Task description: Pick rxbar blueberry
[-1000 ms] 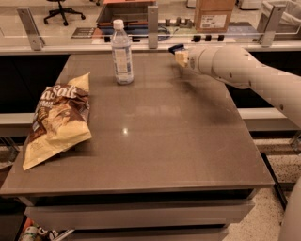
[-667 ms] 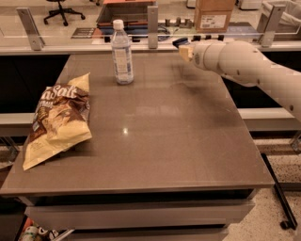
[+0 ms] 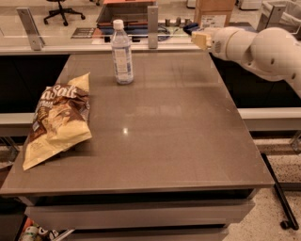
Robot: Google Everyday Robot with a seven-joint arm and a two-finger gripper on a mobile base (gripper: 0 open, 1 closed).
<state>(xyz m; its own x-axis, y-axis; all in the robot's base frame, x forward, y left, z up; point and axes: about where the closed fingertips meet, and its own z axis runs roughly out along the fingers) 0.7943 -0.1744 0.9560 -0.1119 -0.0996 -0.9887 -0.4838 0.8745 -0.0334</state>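
My gripper (image 3: pixel 199 37) is at the far right edge of the table (image 3: pixel 188 141), raised above its surface, on the end of the white arm (image 3: pixel 263 49) that reaches in from the right. A small dark navy-blue piece, the rxbar blueberry (image 3: pixel 189 28), sticks out of the gripper's tip toward the left. The gripper is shut on it and holds it off the table. Most of the bar is hidden by the gripper.
A clear water bottle (image 3: pixel 122 52) stands upright at the back centre-left. A yellow-and-brown chip bag (image 3: pixel 59 120) lies at the left edge. A glass barrier with posts (image 3: pixel 152 21) runs behind the table, and a cardboard box (image 3: pixel 214 12) stands behind it.
My gripper has risen and moved back and to the right, carrying the dark blue bar with it. The bottle and the chip bag have not moved.
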